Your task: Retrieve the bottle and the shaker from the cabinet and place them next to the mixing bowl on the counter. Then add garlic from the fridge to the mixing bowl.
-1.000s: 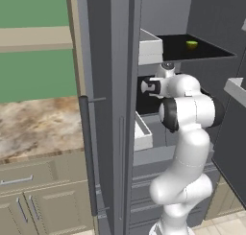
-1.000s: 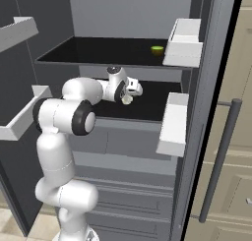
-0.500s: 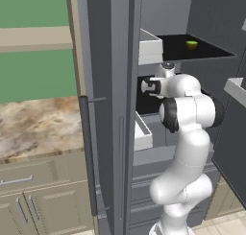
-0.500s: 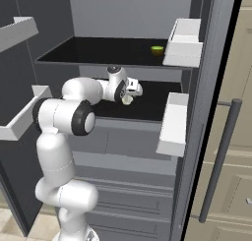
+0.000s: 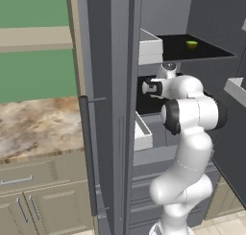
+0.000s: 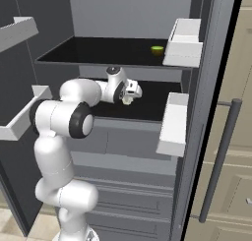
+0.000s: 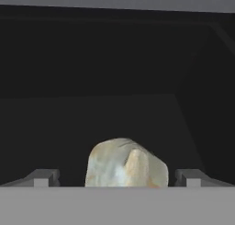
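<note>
Arm reaches into the open fridge point(image 6: 206, 136), mid frame in right base view. Fingers point(image 7: 118, 179) spread wide, released, w/ the garlic point(image 7: 126, 164) sitting between them at bottom centre of hand view, on the dark lower shelf point(image 6: 152, 105). Small yellow-green fruit point(image 6: 157, 50) on upper shelf. Bench point(image 5: 38, 128) at left of left base view.

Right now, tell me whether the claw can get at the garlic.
Probably yes: the claw is open, the garlic sits between its fingertips on the fridge shelf, nothing between.
</note>
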Controlling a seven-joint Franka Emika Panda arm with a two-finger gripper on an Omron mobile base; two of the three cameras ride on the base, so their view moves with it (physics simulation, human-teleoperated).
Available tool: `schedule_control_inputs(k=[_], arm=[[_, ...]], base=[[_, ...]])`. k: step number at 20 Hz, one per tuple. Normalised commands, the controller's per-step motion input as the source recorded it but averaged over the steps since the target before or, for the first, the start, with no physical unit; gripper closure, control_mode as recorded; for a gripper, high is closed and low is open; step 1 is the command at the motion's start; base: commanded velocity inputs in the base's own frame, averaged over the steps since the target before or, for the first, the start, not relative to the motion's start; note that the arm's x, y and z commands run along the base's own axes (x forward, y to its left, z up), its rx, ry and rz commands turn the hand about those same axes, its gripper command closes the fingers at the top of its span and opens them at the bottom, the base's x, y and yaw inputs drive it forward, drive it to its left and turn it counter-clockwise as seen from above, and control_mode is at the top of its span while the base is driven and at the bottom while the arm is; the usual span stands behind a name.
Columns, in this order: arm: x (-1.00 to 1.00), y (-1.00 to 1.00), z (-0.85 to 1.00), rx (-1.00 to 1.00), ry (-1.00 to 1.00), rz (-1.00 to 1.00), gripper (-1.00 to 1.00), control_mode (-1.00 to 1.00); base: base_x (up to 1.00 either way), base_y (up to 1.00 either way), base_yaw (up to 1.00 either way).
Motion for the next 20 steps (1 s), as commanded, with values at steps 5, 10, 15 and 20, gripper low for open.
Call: schedule_control_inputs(k=[5,10,15,20], arm=[[-0.18,-0.01,0.0,0.0,0.0,0.0,-1.0,-1.0],[-0.1,0.0,0.0,0.0,0.04,0.0,-1.0,-1.0],[-0.05,0.0,0.0,0.0,0.04,0.0,-1.0,-1.0],[0.02,0.0,-0.01,0.0,0.0,0.0,-1.0,-1.0]], base=[[0.0,0.0,0.0],[0.0,0.0,0.0],[0.0,0.0,0.0],[0.0,0.0,0.0]])
